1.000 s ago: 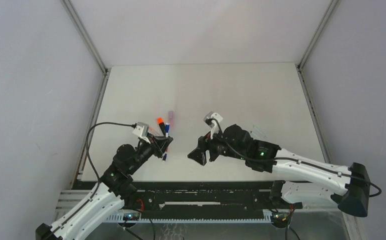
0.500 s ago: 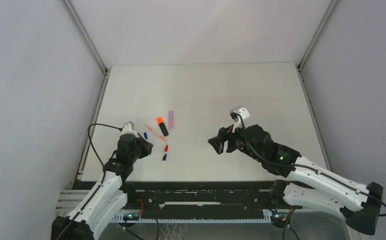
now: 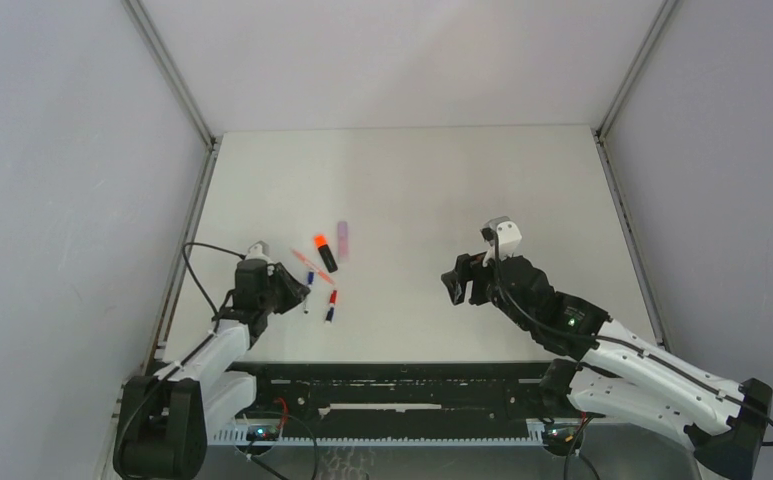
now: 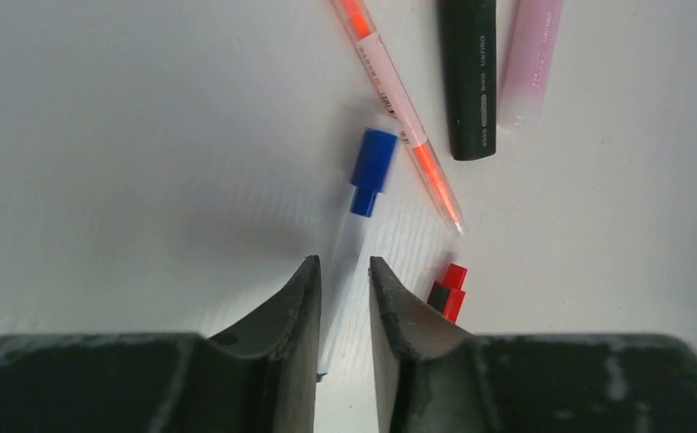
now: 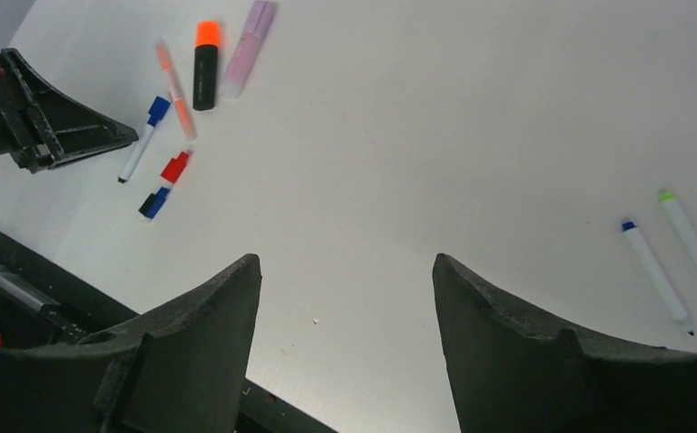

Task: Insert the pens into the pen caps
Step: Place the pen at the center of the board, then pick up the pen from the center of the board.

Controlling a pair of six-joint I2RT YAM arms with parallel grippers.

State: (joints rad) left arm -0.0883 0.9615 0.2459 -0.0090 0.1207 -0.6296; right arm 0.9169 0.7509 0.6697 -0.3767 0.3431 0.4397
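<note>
A white pen with a blue cap (image 4: 371, 169) lies on the table, its barrel running back between my left gripper's fingertips. It also shows in the top view (image 3: 307, 292) and the right wrist view (image 5: 142, 140). My left gripper (image 4: 343, 262) hangs low over it, its jaws a narrow gap apart and not pinching it. Beside the pen lie a thin orange-pink pen (image 4: 398, 117), a black highlighter (image 4: 468, 81) with an orange cap (image 5: 206, 33), and a lilac highlighter (image 4: 529, 54). A red piece (image 4: 448, 290) and a dark blue piece (image 5: 153, 203) lie end to end. My right gripper (image 5: 344, 262) is wide open and empty, above the table's middle (image 3: 454, 285).
Two thin white pens lie to the right in the right wrist view, one blue-tipped (image 5: 655, 275) and one green-tipped (image 5: 692, 239). The table's near edge and black rail (image 3: 412, 375) run just below both grippers. Grey walls stand on both sides.
The two grippers, close together a second ago, have drawn apart: left back to the left, right to the right. The blue-capped pen now lies on the table in front of my left gripper.
</note>
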